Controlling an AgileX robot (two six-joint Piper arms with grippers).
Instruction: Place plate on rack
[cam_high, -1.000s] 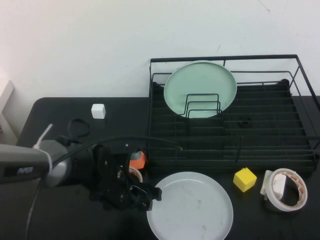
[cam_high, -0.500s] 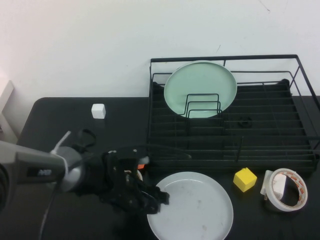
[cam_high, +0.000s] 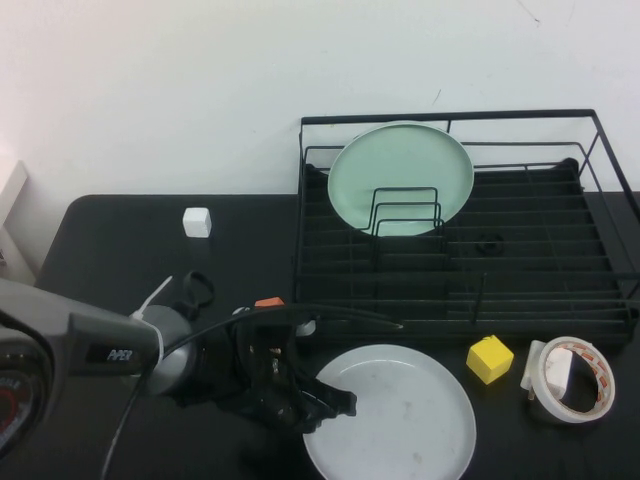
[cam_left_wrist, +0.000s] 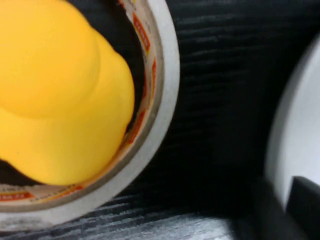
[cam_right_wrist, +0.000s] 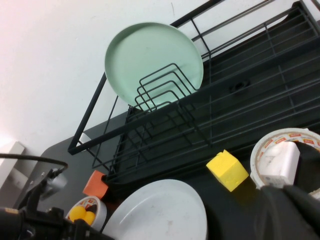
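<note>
From the high view, the plate (cam_high: 392, 416) lies flat at the near edge of the black table (cam_high: 110, 260), just in front of the rack (cam_high: 460, 240), whose long axis runs along the table's far-right side and which already holds a mint-green plate (cam_high: 400, 175) upright against its wire dividers (cam_high: 405, 212). The left gripper (cam_high: 335, 405) sits low at the plate's left rim, its dark fingers reaching over the edge; they look to be pinching the rim, though the contact itself is hard to make out from here. The plate therefore lies directly to the right of that gripper, and the rack stands beyond it, toward the far edge, so the coming lift would have to go up and away from the robot. A yellow block (cam_high: 490, 359) and a tape roll (cam_high: 570, 378) lie near the right edge, a white cube (cam_high: 197, 222) near the far-left. In the left wrist view, the plate's pale rim (cam_left_wrist: 295, 140) sits right at a dark fingertip (cam_left_wrist: 272, 212), which supports a grip on the edge; beside it a roll of tape (cam_left_wrist: 150, 125) rings a yellow ball (cam_left_wrist: 60, 90). In the right wrist view, the right gripper (cam_right_wrist: 295, 212) is clenched on nothing, near the tape roll at the table's right side, well apart from the plate (cam_right_wrist: 160, 212); the left arm is clearly the nearer one.
</note>
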